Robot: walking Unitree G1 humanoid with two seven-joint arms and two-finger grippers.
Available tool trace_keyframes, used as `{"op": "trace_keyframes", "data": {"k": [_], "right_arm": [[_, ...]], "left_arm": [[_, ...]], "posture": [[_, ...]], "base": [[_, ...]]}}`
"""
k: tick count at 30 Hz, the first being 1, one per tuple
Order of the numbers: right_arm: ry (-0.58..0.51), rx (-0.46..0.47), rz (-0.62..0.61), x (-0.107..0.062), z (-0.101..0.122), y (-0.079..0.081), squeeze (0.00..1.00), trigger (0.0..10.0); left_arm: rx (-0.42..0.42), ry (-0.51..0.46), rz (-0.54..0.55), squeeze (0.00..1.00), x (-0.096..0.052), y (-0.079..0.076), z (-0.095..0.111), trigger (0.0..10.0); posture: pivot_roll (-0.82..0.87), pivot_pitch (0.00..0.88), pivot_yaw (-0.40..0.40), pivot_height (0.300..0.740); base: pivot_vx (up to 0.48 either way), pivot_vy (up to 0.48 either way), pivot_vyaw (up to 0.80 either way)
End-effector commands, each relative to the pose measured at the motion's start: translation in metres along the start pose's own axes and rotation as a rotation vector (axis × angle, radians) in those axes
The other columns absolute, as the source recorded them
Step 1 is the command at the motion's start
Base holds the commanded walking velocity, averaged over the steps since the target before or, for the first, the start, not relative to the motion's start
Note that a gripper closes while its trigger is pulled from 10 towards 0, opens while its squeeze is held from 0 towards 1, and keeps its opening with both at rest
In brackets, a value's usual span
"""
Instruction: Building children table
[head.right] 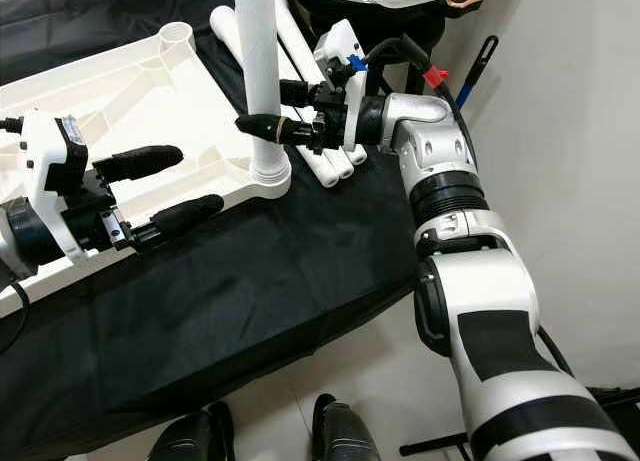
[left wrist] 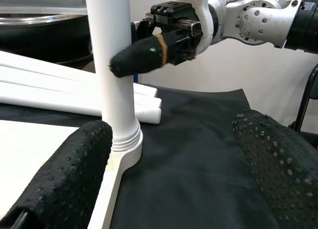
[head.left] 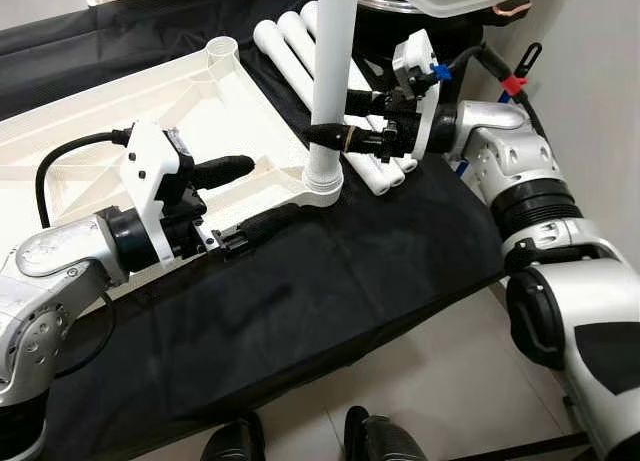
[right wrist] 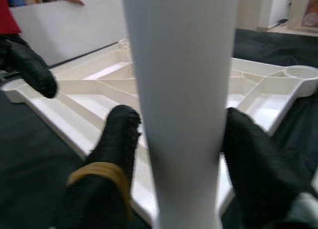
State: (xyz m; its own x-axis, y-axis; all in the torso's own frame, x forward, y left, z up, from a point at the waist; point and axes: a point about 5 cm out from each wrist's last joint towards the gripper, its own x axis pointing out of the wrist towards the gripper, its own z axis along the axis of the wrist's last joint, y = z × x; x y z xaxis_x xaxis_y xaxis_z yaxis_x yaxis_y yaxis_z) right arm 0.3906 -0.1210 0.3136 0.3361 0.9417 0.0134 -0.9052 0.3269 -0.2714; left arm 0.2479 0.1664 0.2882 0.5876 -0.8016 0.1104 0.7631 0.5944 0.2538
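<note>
Left gripper (head.left: pixel 250 196), fingers spread wide, straddles the near edge of the inverted white tabletop (head.left: pixel 150 111) on the black-draped surface (head.left: pixel 330 281). Right gripper (head.left: pixel 335 119) clasps the upright leg (head.left: pixel 332 71) in its corner socket; the leg's top is cut off. Spare legs (head.left: pixel 300 51) lie behind, partly hidden.

Smooth white plastic leg (head.left: pixel 333 71), matt black cloth (head.left: pixel 330 281)

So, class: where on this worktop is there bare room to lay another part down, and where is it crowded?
Free: the black cloth in front of the upturned tabletop, between the left gripper and the cloth's near edge. Crowded: the corner socket, where the right gripper clamps the upright leg, and the spare legs behind.
</note>
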Motion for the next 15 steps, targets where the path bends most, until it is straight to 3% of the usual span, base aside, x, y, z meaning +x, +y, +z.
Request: {"op": "trace_keyframes", "data": {"k": [1, 9, 15], "right_arm": [[0.013, -0.042, -0.023, 0.007, -0.001, 0.001, 0.00, 0.0], [0.033, -0.120, -0.126, 0.012, -0.007, 0.000, 0.00, 0.0], [0.068, -0.217, -0.279, 0.021, -0.009, 0.002, 0.00, 0.0]], "left_arm": [[0.019, 0.001, 0.001, 0.00, -0.003, -0.002, 0.002, 10.0], [0.020, -0.004, 0.006, 0.00, -0.004, -0.002, 0.003, 10.0], [0.018, -0.012, 0.013, 0.00, -0.004, -0.001, 0.003, 10.0]], "posture": [[0.07, 0.299, -0.048, 0.740], [0.07, 0.297, -0.054, 0.740], [0.06, 0.290, -0.060, 0.740]], "base": [[0.000, 0.000, 0.00], [0.000, 0.000, 0.00], [0.000, 0.000, 0.00]]}}
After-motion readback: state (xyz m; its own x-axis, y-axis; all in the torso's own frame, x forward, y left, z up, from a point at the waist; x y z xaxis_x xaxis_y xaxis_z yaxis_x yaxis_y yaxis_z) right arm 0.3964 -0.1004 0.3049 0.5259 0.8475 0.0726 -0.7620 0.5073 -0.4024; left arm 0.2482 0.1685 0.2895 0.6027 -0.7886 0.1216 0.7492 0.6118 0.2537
